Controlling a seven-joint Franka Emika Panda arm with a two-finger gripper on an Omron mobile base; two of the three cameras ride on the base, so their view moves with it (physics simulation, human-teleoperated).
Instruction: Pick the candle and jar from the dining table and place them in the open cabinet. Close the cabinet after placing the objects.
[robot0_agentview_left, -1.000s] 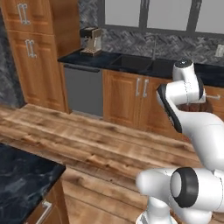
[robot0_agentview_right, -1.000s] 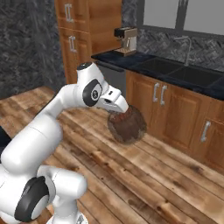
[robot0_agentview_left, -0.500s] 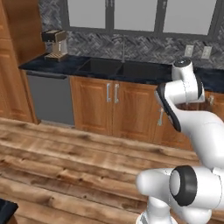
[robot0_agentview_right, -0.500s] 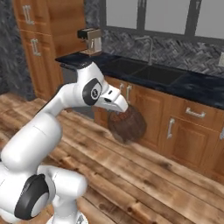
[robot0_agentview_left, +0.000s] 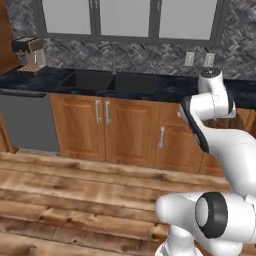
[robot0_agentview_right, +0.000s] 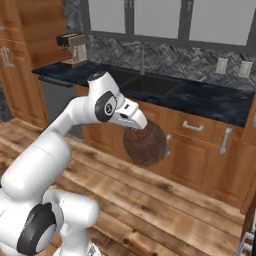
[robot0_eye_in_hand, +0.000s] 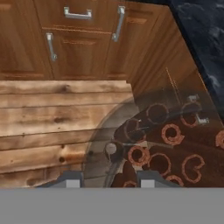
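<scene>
The whole scene slides sideways since a second ago: the base is turning, not the furniture. The gripper (robot0_agentview_right: 142, 131) holds the jar (robot0_agentview_right: 145, 144) aloft near the sink counter (robot0_agentview_right: 200, 100), so this reads as transit toward the cabinet.

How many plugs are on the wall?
2. Both sit side by side on the grey backsplash above the counter, right of the sink: the left outlet and the right outlet. The arm could hide more.

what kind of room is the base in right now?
A rendered home kitchen: dark marble counter with a sink, coffee machine, and wood base cabinets. The gripper carries the jar.
</scene>
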